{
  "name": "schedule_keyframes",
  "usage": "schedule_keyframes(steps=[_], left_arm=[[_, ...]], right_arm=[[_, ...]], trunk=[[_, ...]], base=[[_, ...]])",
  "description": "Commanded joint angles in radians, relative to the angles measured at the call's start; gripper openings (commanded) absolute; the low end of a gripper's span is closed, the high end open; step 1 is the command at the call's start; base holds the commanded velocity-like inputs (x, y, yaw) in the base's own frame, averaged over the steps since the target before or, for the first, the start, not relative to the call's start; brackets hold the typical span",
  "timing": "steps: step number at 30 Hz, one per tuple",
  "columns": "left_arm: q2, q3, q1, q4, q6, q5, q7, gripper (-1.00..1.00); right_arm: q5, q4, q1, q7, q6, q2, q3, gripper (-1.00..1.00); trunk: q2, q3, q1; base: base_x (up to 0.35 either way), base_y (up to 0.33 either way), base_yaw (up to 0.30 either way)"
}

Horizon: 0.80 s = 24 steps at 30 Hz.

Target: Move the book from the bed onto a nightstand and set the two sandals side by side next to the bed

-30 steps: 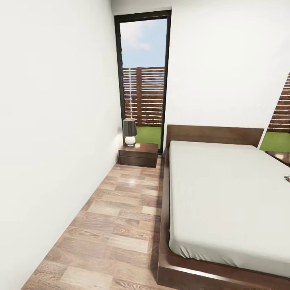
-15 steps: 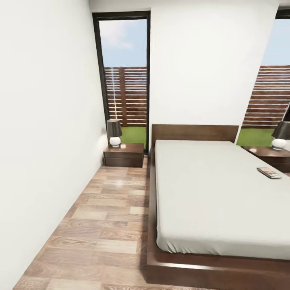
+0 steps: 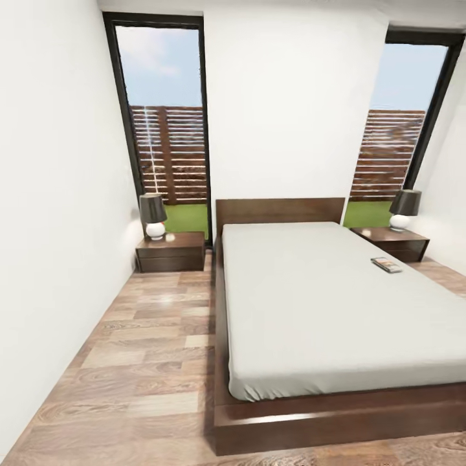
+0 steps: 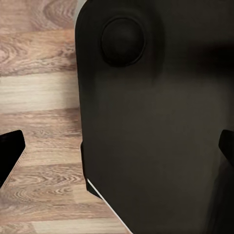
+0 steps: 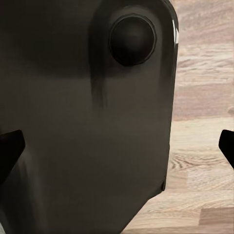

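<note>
Head view: book (image 3: 386,265) on bed (image 3: 323,304), cover lettering illegible.

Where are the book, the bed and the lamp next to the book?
book (image 3: 386,265): head view, middle of its cover.
bed (image 3: 323,304): head view, bare mattress top.
lamp (image 3: 404,202): head view, its dark shade.

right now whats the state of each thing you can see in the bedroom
small dark paperback book: lying flat on the mattress, near its right edge
dark brown wooden bed: pale mattress bare but for the book
left dark wooden nightstand: drawer shut, lamp on top
right dark wooden nightstand: lamp on top
</note>
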Motion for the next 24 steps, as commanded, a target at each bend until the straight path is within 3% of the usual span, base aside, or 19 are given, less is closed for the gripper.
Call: schedule_keyframes(steps=[1,24], left_arm=[[0.000,0.000,0.000,0.000,0.001,0.000,0.000,1.00],[-0.001,-0.003,0.000,-0.001,-0.012,-0.001,0.000,1.00]], right_arm=[[0.000,0.000,0.000,0.001,0.000,0.000,-0.001,1.00],[0.000,0.000,0.000,0.022,0.000,-0.003,-0.001,1.00]], trunk=[[0.000,-0.001,0.000],[0.000,0.004,0.000]], base=[[0.000,0.000,-0.294],[0.000,0.000,-0.295]])
